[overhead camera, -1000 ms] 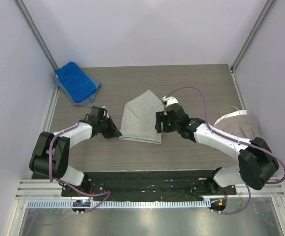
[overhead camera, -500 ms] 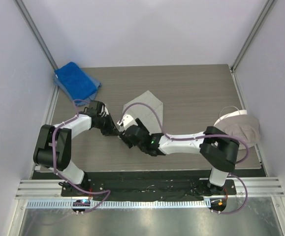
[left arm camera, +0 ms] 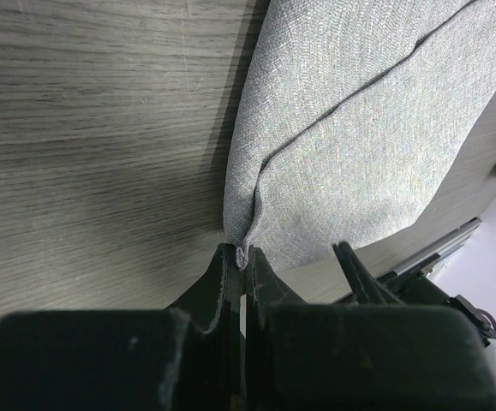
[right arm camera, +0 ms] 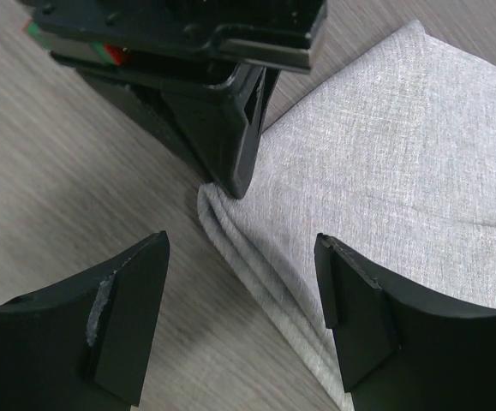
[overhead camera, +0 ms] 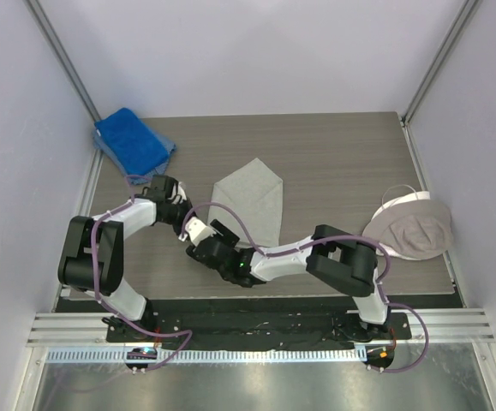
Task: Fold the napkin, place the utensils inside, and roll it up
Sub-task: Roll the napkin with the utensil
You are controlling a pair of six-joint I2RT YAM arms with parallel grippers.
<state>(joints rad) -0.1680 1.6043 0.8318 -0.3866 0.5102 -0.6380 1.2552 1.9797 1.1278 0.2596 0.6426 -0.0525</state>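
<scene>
The light grey napkin lies folded on the table's middle, its near left corner hidden under my arms. My left gripper is shut on that corner; the left wrist view shows a small pinch of cloth between the closed jaws. My right gripper reaches across from the right and is open. In the right wrist view it straddles the napkin's layered folded edge, just below the left gripper's fingers. No utensil is in view.
A bright blue towel lies at the back left corner. A beige-grey cloth with a white edge lies at the right edge. My right arm stretches along the table's front, near the black base rail.
My right arm has swung from the napkin's right side across the front to its near left corner. My left gripper has barely moved, still at that corner.
</scene>
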